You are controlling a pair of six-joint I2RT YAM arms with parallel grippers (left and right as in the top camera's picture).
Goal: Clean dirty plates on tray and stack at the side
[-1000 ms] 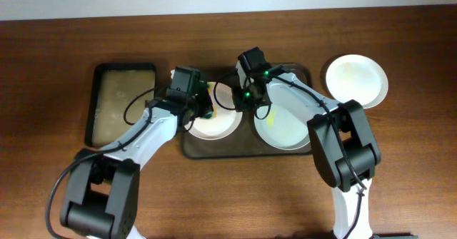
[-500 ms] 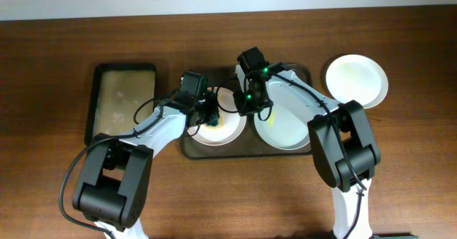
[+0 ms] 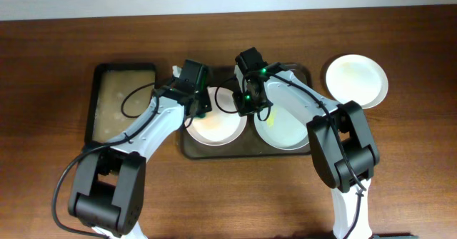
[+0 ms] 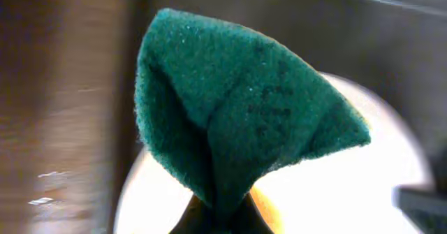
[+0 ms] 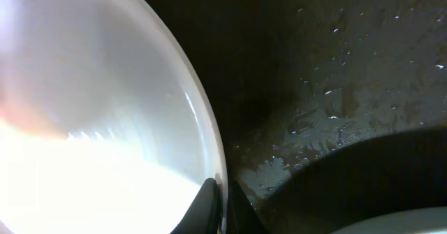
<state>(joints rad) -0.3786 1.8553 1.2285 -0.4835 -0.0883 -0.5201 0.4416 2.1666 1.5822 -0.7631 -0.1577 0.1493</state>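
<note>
The left claw (image 3: 202, 105) is clenched on a folded dark-green scouring sponge (image 4: 237, 115), pinched at its lower fold so the pad fans upward in the wrist view. Right beneath it sits the round white shallow plate (image 3: 216, 125), lying in the left half of the big dark brown-grey rectangular tray (image 3: 246, 150).

Over on the other side, the right claw (image 5: 222, 205) is nipped tight on that same plate's rim, on the edge toward the tray's middle. I'd say it's steadying the dish on the wet tray floor.

So here's the geometry that matters: the sponge hangs over the plate's upper-left edge, and the open face stretches away from it toward the right claw. The left arm is the one placed to scrub. I'd judge the wipe must sweep inward across the face, stopping short of the pinching fingers.

A second white plate (image 3: 285, 128) waits in the tray's right half. A third white plate (image 3: 357, 78) rests out on the wooden desk (image 3: 414, 160), well apart to the right.
</note>
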